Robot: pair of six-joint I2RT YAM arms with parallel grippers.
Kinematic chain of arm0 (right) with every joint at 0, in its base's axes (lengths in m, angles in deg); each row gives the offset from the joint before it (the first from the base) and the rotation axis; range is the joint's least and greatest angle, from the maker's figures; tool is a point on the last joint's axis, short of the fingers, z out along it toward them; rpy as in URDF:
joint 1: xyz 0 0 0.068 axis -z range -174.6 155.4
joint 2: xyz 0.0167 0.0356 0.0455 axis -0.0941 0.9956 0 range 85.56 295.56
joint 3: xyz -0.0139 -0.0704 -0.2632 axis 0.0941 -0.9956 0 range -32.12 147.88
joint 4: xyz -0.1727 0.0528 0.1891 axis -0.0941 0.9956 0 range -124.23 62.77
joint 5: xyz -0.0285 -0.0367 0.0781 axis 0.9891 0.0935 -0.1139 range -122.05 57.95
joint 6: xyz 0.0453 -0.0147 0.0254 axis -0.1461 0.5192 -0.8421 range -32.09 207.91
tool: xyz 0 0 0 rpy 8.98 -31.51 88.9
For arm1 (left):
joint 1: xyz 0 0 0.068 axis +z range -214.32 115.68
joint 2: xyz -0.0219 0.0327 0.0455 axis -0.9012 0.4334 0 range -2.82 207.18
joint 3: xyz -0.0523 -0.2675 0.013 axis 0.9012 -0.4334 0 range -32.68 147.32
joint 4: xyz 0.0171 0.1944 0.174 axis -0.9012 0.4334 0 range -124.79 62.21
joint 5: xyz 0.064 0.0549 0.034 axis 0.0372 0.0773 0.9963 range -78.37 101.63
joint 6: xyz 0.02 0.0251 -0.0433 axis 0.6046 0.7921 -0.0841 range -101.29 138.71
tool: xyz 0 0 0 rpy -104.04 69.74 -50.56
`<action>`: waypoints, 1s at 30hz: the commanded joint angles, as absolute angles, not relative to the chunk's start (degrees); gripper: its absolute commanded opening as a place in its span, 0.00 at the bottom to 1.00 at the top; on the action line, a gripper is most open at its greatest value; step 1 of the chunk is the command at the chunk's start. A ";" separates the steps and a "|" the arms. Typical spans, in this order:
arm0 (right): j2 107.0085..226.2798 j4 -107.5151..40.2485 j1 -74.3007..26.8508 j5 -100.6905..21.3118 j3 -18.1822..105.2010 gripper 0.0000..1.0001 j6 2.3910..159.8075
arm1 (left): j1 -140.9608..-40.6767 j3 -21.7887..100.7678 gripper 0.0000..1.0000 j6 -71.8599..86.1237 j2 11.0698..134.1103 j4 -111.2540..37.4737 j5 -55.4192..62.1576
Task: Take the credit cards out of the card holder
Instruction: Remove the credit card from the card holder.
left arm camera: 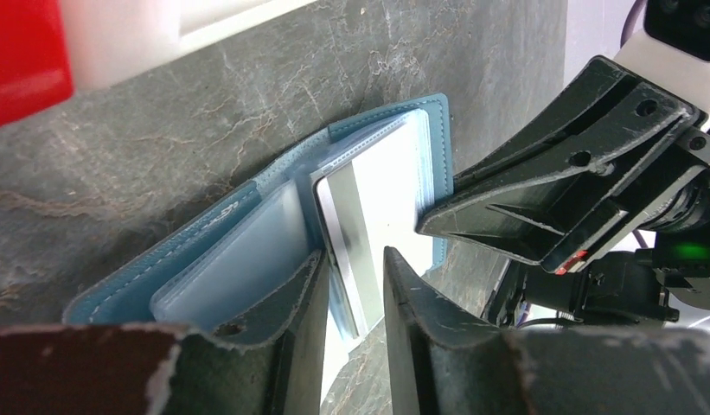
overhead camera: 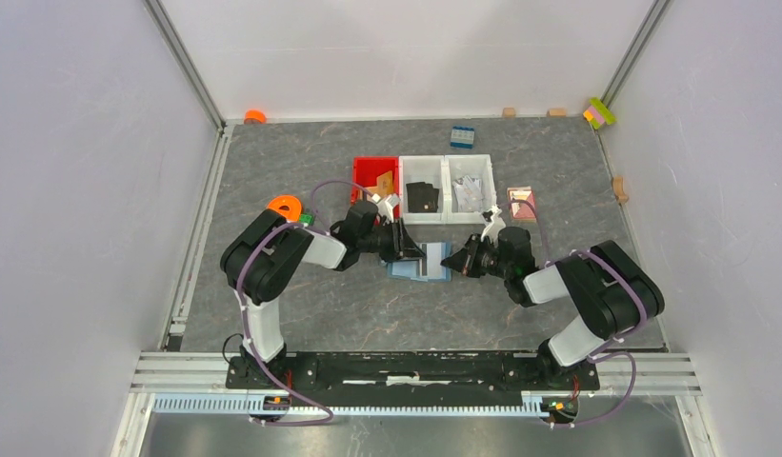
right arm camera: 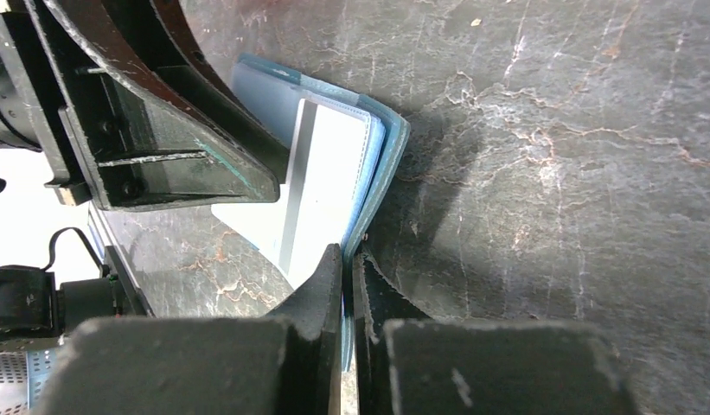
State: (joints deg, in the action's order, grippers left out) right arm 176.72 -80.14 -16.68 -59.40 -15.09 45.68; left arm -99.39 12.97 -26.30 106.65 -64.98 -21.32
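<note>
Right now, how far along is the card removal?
Done: the card holder lies open on the table. In hand: the right hand pinches its cover edge, while the left hand, jaws open, straddles a silvery-grey card sticking partly out of it. Left: pulling that card free; whether more cards remain inside cannot be told.

Card holder (overhead camera: 420,263) lies open on the table (overhead camera: 301,305), just in front of three bins (overhead camera: 425,179) set side by side. The left gripper (overhead camera: 411,249) is over the holder's left half and the right gripper (overhead camera: 449,263) is at its right edge. A card (left arm camera: 377,199) sits in a sleeve, one end between the left gripper's fingers (left arm camera: 303,303). A brick (overhead camera: 462,136) lies behind the bins, a packet (overhead camera: 522,203) to their right.
</note>
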 commanded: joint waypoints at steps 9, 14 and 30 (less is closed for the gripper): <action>178.08 -78.96 -19.43 -61.24 -12.35 0.01 47.36 | -101.12 12.05 0.30 -35.26 109.47 -81.14 -31.43; 177.92 -80.14 -20.13 -62.17 -12.15 0.00 47.14 | -101.84 13.00 0.29 -33.64 109.27 -78.70 -31.63; 177.29 -80.18 -21.49 -62.88 -11.56 0.00 48.04 | -104.49 17.96 0.04 -22.36 106.48 -60.10 -26.69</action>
State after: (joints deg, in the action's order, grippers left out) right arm 177.20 -78.41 -17.67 -58.07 -14.54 47.29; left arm -99.19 15.57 -24.75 107.64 -60.63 -21.58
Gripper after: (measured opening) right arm 0.057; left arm 0.087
